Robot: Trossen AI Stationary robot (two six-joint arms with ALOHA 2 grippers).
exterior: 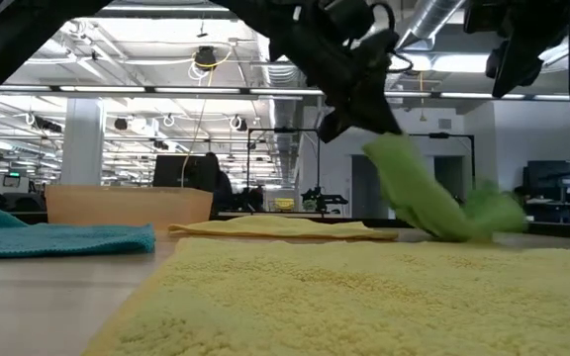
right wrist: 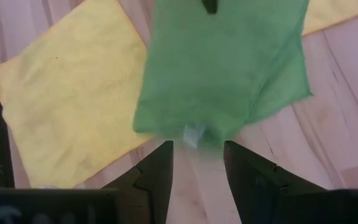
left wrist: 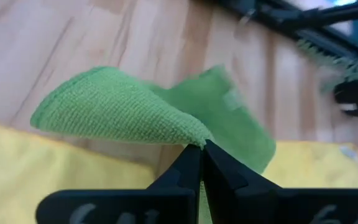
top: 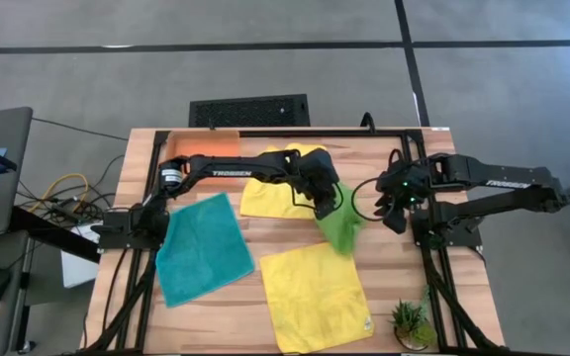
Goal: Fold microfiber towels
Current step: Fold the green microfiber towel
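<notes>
While the left gripper pinches one edge of the lime green towel and lifts it off the table's right-centre, folding looks barely begun: teal towel and both yellow towels lie flat, unfolded. Right gripper hovers just beside the green cloth, fingers spread, holding nothing. Orange tray at the far edge: nothing seen in it, though an arm partly covers it. Potted plant sits at the near right corner.

Bare table lies between the towels; the potted plant perhaps crowds the near-right corner.
</notes>
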